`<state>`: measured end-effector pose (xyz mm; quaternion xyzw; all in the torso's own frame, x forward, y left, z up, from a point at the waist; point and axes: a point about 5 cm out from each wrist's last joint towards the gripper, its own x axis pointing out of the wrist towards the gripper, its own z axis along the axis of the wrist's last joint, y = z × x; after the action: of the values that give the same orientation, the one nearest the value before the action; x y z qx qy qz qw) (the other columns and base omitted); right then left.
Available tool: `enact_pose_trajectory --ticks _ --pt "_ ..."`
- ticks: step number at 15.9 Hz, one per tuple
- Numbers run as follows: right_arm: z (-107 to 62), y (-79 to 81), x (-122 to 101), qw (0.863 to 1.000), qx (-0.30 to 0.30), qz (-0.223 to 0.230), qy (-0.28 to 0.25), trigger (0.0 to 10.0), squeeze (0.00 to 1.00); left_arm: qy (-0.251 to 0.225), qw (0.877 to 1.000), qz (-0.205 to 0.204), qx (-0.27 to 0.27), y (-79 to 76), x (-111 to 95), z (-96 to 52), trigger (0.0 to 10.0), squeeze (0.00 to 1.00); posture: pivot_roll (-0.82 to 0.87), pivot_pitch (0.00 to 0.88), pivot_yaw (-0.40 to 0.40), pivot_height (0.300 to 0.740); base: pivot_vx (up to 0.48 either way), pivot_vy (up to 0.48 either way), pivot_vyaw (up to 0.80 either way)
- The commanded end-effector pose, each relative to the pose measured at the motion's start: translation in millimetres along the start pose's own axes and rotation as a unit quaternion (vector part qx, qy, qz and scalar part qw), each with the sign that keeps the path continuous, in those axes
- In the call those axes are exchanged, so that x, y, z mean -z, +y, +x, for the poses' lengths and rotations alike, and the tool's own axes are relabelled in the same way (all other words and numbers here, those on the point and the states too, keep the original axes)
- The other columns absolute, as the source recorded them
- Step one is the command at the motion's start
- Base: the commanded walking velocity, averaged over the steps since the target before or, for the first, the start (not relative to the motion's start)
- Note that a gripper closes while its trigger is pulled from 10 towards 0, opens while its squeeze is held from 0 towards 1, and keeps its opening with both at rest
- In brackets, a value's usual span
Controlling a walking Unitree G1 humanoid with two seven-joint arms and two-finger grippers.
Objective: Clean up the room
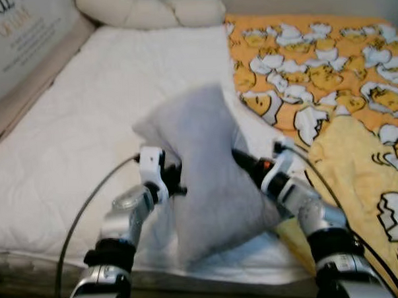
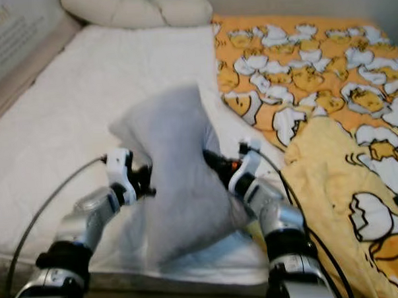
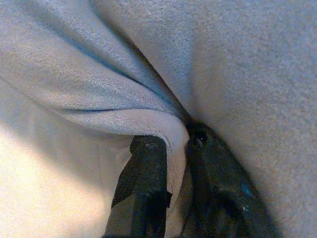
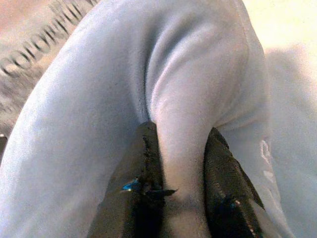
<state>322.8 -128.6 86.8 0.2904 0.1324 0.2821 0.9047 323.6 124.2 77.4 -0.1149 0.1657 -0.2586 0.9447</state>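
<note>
Grey pillow (image 1: pixel 207 175) pinched edgewise over bed (image 1: pixel 72 128), left jaws (image 3: pixel 171 163) and right jaws (image 4: pixel 181 163) each clenched on thin folds; slip risk, sagging weight.

The grey pillow (image 1: pixel 210 175) is of soft matt cloth with a fine short nap, like velvet or fleece. The mattress cover (image 1: pixel 79 128) is white quilted cloth, matt. The blanket (image 1: pixel 342 90) is printed cloth, yellow and orange. The fingers (image 3: pixel 143 193) of the left gripper (image 3: pixel 171 148) look like hard black plastic, slightly glossy. The robot arm (image 1: pixel 317 213) is shiny silver metal.
</note>
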Motion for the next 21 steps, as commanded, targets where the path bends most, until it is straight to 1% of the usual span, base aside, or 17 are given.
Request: enact_pose_trajectory --ticks 1,2,3,4,9,10,11,12,13,14,15,16,19,20,21 --pt "5.2 17.5 -6.7 0.999 -0.030 -0.002 -0.013 0.0 0.00 -0.030 0.998 0.020 0.044 -21.4 -20.0 6.0 0.0 0.00 -0.07 0.000 -0.007 0.740 0.000 0.000 0.00" --pt "1.3 24.5 -11.3 0.999 -0.035 -0.005 -0.028 0.0 0.00 -0.046 0.997 0.034 0.045 -25.7 -31.2 1.4 0.0 0.00 -0.07 0.000 -0.009 0.740 0.000 0.000 0.00" --pt "-5.1 37.5 -17.5 0.998 -0.040 -0.005 -0.047 0.0 0.00 -0.068 0.995 0.056 0.043 -32.7 -47.8 -8.0 0.0 0.00 -0.08 0.000 -0.008 0.740 0.000 0.000 0.00" --pt "-9.1 45.9 -19.2 0.998 -0.042 -0.010 -0.052 0.0 0.00 -0.077 0.994 0.066 0.039 -36.3 -56.3 -14.4 0.0 0.00 -0.08 0.000 -0.009 0.740 0.000 0.000 0.00" --pt "-14.7 55.3 -19.2 0.998 -0.036 -0.014 -0.048 0.0 0.00 -0.074 0.993 0.088 0.029 -40.4 -63.3 -23.8 0.0 0.00 -0.07 0.000 -0.012 0.740 0.000 0.000 0.00" --pt "-18.3 51.1 -23.2 0.996 0.009 -0.055 -0.063 0.0 0.00 -0.069 0.991 0.116 0.008 -38.2 -65.4 -29.6 0.0 0.00 -0.08 0.000 -0.012 0.740 0.000 0.000 0.00" --pt "-19.5 48.6 -22.6 0.996 0.027 -0.060 -0.062 4.3 0.00 -0.074 0.989 0.127 0.003 -38.4 -67.2 -31.4 0.0 0.00 -0.08 0.000 -0.012 0.740 0.000 0.000 0.00" --pt "-25.2 44.1 -20.3 0.994 0.062 -0.067 -0.061 10.0 0.00 -0.074 0.986 0.147 -0.039 -36.6 -71.1 -36.6 10.0 0.00 -0.08 0.000 -0.008 0.740 0.000 0.000 0.00" --pt "-29.3 42.1 -21.0 0.991 0.080 -0.075 -0.075 10.0 0.00 -0.074 0.985 0.147 -0.046 -36.2 -71.2 -39.3 10.0 0.00 -0.09 0.000 -0.005 0.740 0.000 0.000 0.00" --pt "-33.2 39.7 -20.7 0.989 0.100 -0.076 -0.082 10.0 0.00 -0.067 0.982 0.165 -0.056 -35.3 -69.4 -42.3 10.0 0.00 -0.09 0.000 -0.005 0.740 0.000 0.000 0.00" --pt "-34.8 38.8 -20.3 0.988 0.106 -0.072 -0.083 10.0 0.00 -0.066 0.980 0.176 -0.065 -34.3 -68.6 -43.1 10.0 0.00 -0.09 0.000 -0.005 0.740 0.000 0.000 0.00" --pt "-39.8 37.7 -19.3 0.987 0.116 -0.070 -0.087 10.0 0.00 -0.066 0.977 0.191 -0.073 -34.5 -65.4 -44.5 10.0 0.00 -0.09 0.000 -0.015 0.740 0.000 0.000 0.00" --pt "-46.9 34.9 -15.6 0.983 0.143 -0.075 -0.086 10.0 0.00 -0.049 0.976 0.192 -0.085 -34.8 -59.3 -46.4 10.0 0.00 -0.10 0.000 0.002 0.740 0.000 0.081 0.00" --pt "-48.7 36.4 -14.6 0.983 0.140 -0.078 -0.087 10.0 0.00 -0.049 0.976 0.193 -0.086 -36.3 -59.3 -46.9 10.0 0.00 -0.10 0.000 0.007 0.740 0.000 0.356 0.00" --pt "-49.3 37.3 -16.8 0.981 0.140 -0.092 -0.099 10.0 0.00 -0.044 0.977 0.190 -0.087 -35.8 -58.8 -47.0 10.0 0.00 -0.10 0.000 0.013 0.740 0.000 0.352 0.00"
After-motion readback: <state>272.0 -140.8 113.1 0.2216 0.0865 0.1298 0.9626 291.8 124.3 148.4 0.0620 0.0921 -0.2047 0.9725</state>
